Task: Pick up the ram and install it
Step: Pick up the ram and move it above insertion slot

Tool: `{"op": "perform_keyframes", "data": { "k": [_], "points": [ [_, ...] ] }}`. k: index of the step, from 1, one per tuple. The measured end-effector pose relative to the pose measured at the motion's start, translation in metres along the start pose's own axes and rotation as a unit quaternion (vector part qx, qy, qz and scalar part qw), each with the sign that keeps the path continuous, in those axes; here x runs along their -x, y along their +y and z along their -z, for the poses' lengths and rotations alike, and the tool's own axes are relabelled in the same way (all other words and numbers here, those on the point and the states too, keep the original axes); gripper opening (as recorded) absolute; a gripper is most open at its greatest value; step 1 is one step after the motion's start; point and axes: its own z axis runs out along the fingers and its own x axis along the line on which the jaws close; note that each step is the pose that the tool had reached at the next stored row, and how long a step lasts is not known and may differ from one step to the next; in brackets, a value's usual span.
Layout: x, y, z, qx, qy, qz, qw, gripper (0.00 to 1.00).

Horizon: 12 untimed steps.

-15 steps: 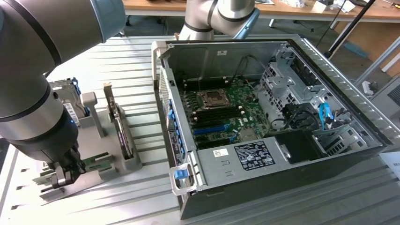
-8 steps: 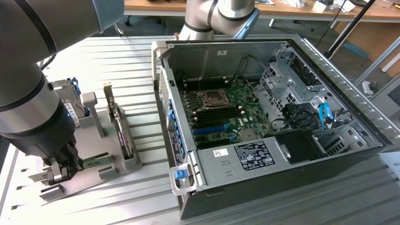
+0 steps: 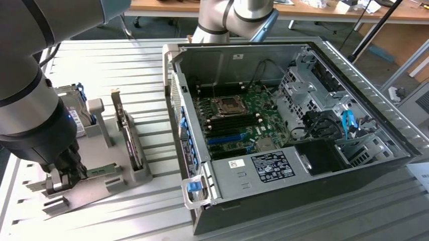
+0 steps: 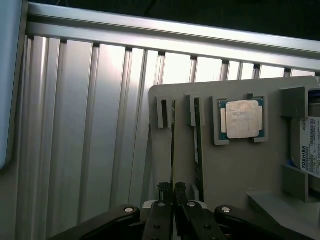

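Open case (image 3: 282,213) on exterior view's right, grey tray (image 4: 230,170) near it; ram (image 4: 173,145) on edge above tray slot, likely light, stiff, fragile, best taken across flat faces, clear of contacts; claw (image 4: 173,189) pinching it.

Ram (image 4: 173,145) above and processor (image 4: 242,118) in tray (image 4: 230,170)

From high up I look down on the computer case (image 3: 228,63), parts tray (image 3: 97,188) at the exterior view's left; past the gripper (image 4: 173,189), my wrist camera hangs close over that tray (image 4: 235,170)
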Motion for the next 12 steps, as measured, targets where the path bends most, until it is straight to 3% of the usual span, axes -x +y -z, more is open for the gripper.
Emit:
{"op": "perform_keyframes", "data": {
  "k": [12],
  "points": [
    [0.0,-0.001,0.0193,0.0,0.0,0.0,1.0,0.15]
  ]
}}
